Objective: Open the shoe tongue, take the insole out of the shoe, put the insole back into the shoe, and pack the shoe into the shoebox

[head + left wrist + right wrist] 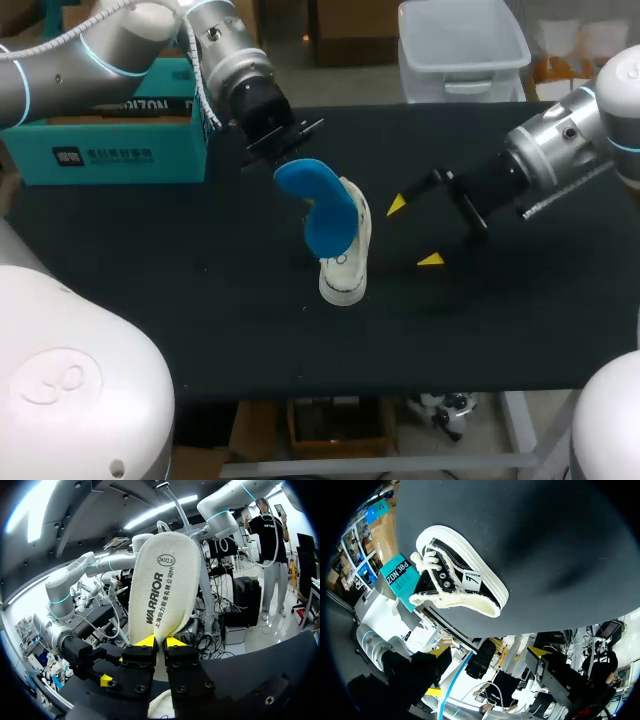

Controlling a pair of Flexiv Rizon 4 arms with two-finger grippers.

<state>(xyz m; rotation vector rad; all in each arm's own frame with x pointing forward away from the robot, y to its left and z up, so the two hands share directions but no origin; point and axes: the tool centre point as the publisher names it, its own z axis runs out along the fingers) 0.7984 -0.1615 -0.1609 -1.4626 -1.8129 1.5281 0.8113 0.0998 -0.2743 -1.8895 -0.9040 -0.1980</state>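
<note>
Yellow tips of the left gripper (160,642) are pinched together on the insole (165,580), one finger on each side of its narrower part, so it is grasping the insole. Ahead of the fingers the insole broadens out, and its cream fabric underside with printed marks faces the wrist camera. In the head view its other face is bright blue, and it hangs tilted from the gripper, held up above the black table (150,250). Under it in that view rests the shoe (345,275), near the middle of the table with its heel toward the near edge. From the right wrist view the shoe shows black canvas, a thick cream sole, cream laces and a fuzzy pale lining at the collar. The insole's lower end overlaps the shoe's opening in the head view, but I cannot tell whether it touches the shoe. Near the shoe, on its right, the right gripper (414,232) points toward it with its fingers spread wide and released, nothing between them. A teal shoebox (100,150) sits at the table's far left corner, behind the left arm and well apart from the shoe.
</note>
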